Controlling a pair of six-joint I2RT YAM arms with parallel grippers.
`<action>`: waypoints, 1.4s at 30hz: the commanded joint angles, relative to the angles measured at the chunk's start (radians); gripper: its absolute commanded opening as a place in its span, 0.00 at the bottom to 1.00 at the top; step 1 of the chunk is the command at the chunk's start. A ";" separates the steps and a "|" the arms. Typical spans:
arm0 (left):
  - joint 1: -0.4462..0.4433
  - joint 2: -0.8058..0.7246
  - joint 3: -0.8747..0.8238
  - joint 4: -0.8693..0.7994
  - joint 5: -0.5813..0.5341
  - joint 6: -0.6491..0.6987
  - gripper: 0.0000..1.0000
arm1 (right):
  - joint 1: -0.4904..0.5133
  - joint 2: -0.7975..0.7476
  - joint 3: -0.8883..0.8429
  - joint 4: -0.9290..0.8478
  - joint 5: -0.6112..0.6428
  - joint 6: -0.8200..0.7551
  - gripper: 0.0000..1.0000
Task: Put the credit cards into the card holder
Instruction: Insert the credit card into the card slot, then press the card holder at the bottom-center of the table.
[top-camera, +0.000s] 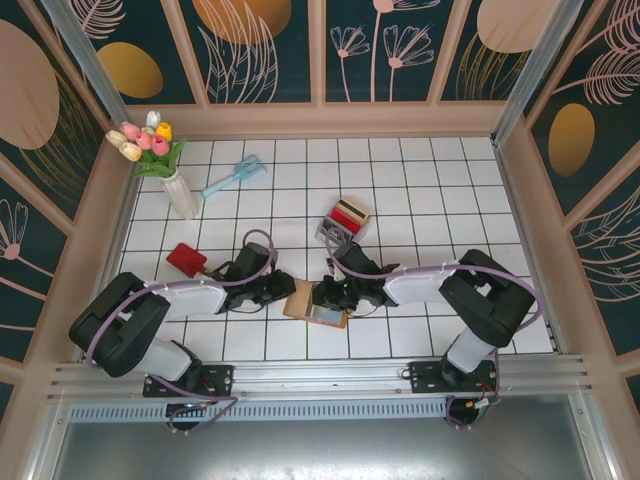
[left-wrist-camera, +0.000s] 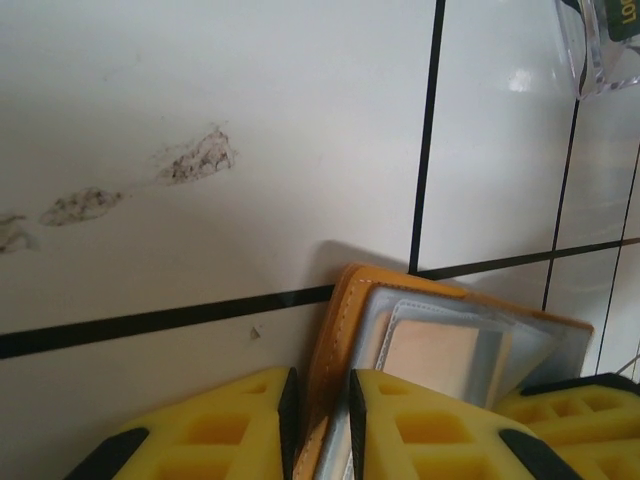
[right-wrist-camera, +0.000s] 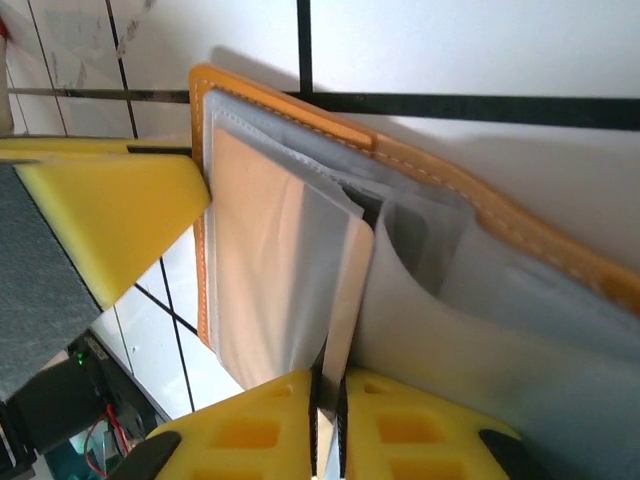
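The card holder (top-camera: 318, 303) lay open on the white tiles (top-camera: 420, 205) near the front edge, orange-brown leather outside, pale clear sleeves inside (one holding a tan card (right-wrist-camera: 280, 270)). The right gripper (right-wrist-camera: 328, 425) pinched that card's edge; the left gripper (left-wrist-camera: 320, 430) clamped the leather rim.

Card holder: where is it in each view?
Top external: card holder just below the picture's centre.
Left wrist: bottom centre-right, left gripper clamping its orange edge.
Right wrist: centre, spread open, orange edge upper right.
Shared landmark: black grout lines of the white tiled table.
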 joint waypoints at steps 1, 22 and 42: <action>-0.008 -0.041 -0.021 -0.023 -0.037 -0.022 0.26 | 0.008 -0.068 0.024 -0.134 0.094 -0.052 0.20; -0.061 -0.075 0.071 0.115 0.186 0.013 0.29 | 0.022 -0.043 0.062 -0.349 0.277 -0.116 0.08; -0.098 0.174 0.064 -0.062 -0.020 0.031 0.20 | 0.022 -0.104 0.045 -0.574 0.431 -0.139 0.06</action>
